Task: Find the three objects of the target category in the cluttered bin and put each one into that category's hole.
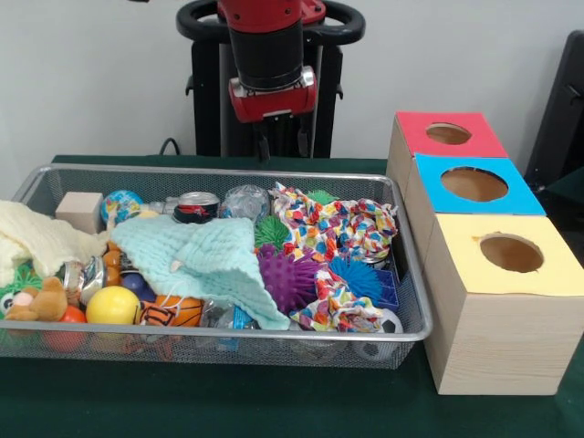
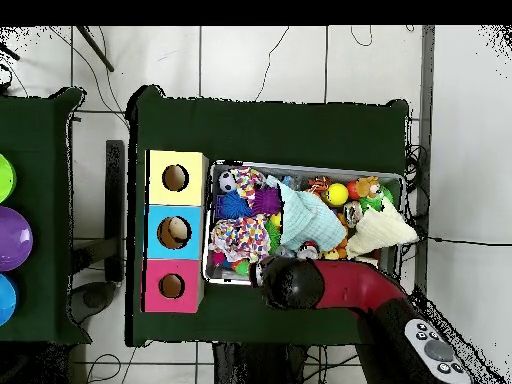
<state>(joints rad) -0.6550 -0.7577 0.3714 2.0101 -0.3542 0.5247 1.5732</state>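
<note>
1. Hovering above the back rim of the bin [image 1: 55, 173], my gripper [image 1: 265, 141] hangs straight down from the red wrist; its tips are too small and dark for me to tell whether they are parted or closed, and nothing seems to hang from them.
2. Below me lie a can [image 1: 196, 207] and a clear crinkled ball [image 1: 245, 202], with a mint cloth [image 1: 205, 260] and a patterned cloth [image 1: 342, 228] draped over the heap.
3. I cannot tell the target category. If it is balls, the purple spiky ball [image 1: 285, 278] and blue spiky ball [image 1: 356, 276] should be light and squashy, best pinched across the middle.
4. The yellow ball [image 1: 112, 306] looks smooth and may slip.
5. Three boxes [image 1: 497, 310] with holes stand just beside the bin on the tabletop [image 1: 274, 406].
</note>
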